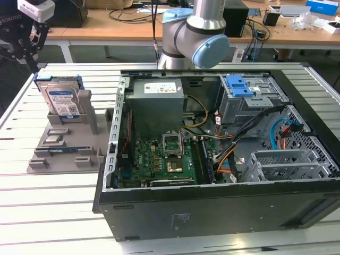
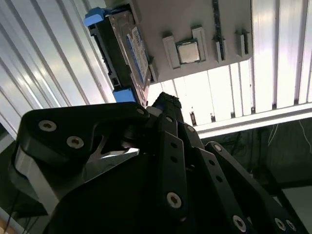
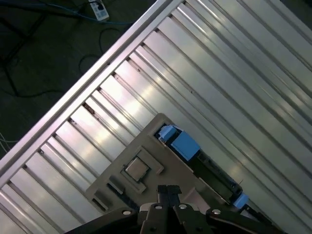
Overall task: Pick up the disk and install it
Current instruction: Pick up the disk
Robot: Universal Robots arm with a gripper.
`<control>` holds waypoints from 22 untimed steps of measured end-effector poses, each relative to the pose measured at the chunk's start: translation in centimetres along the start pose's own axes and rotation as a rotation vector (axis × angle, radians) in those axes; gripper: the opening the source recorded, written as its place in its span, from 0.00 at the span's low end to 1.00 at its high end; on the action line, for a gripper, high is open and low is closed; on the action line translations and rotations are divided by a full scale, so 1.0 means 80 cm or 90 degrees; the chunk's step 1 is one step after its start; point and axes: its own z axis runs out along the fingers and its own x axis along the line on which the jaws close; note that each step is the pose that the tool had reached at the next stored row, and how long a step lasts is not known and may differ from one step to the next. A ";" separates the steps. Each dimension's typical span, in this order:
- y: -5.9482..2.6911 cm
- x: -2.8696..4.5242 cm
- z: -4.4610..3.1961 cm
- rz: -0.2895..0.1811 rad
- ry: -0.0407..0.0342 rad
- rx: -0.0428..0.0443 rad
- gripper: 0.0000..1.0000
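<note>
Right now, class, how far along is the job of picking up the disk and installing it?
Done: nothing yet. The disk stands upright in its grey holder on the table, outside the open computer case. In hand: the gripper, shut and empty, hangs near the disk, apart from it. Left: both the pick-up and the install.

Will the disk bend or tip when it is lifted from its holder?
Probably stiff and heavy for its size: the disk looks like a metal slab in a blue bracket. Standing on edge in the holder, it might tip if pushed sideways.
</note>
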 end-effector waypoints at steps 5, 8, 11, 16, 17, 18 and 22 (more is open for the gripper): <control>0.000 0.0000 0.0000 -0.064 0.0029 -0.0015 0.11; 0.000 0.0000 0.0000 -0.095 0.0042 -0.0022 0.11; 0.000 0.0000 0.0000 -0.131 0.0058 -0.0031 0.11; 0.000 0.0000 0.0000 -0.176 0.0078 -0.0041 0.11; 0.000 0.0000 0.0000 -0.183 0.0081 -0.0043 0.11; 0.000 0.0000 0.0000 -0.192 0.0085 -0.0045 0.11; 0.000 0.0000 0.0000 -0.226 0.0099 -0.0053 0.11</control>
